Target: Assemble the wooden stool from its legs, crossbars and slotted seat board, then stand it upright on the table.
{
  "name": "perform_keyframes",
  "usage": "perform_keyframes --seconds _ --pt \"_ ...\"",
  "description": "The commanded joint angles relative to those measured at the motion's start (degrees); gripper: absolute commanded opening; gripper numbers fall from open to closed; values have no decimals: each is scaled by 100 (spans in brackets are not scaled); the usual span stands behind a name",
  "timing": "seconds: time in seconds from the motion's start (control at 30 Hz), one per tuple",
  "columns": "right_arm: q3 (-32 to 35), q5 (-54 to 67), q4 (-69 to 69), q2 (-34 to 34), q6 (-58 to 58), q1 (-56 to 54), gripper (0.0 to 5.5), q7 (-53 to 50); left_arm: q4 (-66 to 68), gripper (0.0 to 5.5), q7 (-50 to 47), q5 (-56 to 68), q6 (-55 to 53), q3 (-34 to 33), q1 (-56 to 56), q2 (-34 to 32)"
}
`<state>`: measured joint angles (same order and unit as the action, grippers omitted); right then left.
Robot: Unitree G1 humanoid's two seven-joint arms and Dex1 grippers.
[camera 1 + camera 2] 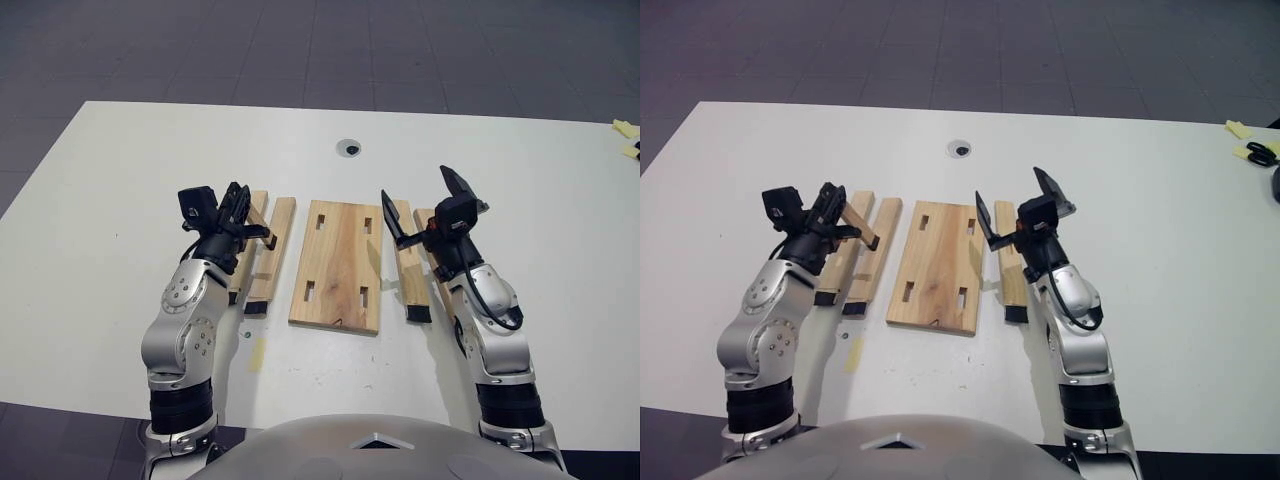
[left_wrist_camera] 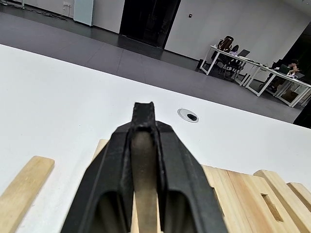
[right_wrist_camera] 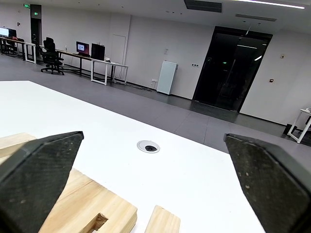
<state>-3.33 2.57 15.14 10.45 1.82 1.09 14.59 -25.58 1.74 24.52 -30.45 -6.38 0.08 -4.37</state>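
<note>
left gripper [image 1: 843, 225]: fingers clenched on short pale wooden crossbar [image 1: 862, 232] | right gripper [image 1: 414, 184]: fingers spread, empty, above right-hand wooden legs [image 1: 409, 272] | flat slotted wooden seat board [image 1: 338, 265]: between both arms, long axis pointing away

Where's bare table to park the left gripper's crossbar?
Free: strip between seat board and grommet; open table right of the right legs; open table left of the left legs. Crowded: beside the board, under left gripper and right gripper.
</note>
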Motion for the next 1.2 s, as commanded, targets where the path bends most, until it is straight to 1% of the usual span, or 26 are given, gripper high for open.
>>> perform_keyframes --seconds 0.03,0.63,0.8,0.9,1.0,1.13,1.2 --pt "-35 -24 -10 -3 42 34 540 -7 -60 42 -36 27 -58 -84 -147 -9" --pt "-16 -26 -69 -21 9 -16 540 -45 -54 42 13 52 -102 -112 -191 -41" --pt "-11 239 -4 -24 66 -99 540 157 -5 42 159 186 -149 -284 -500 -235" --pt "-116 902 333 87 449 -191 540 737 35 42 455 443 -285 -418 -780 -461" --pt "-336 1425 674 362 989 -353 540 1379 -30 42 863 779 -534 -406 -1084 -750" --pt "-551 1519 809 388 1472 -730 540 1474 -149 42 1109 995 -770 -169 -1403 -902" --pt "-843 1358 745 364 1639 -940 540 1500 -223 42 1155 1006 -807 39 -1475 -866"
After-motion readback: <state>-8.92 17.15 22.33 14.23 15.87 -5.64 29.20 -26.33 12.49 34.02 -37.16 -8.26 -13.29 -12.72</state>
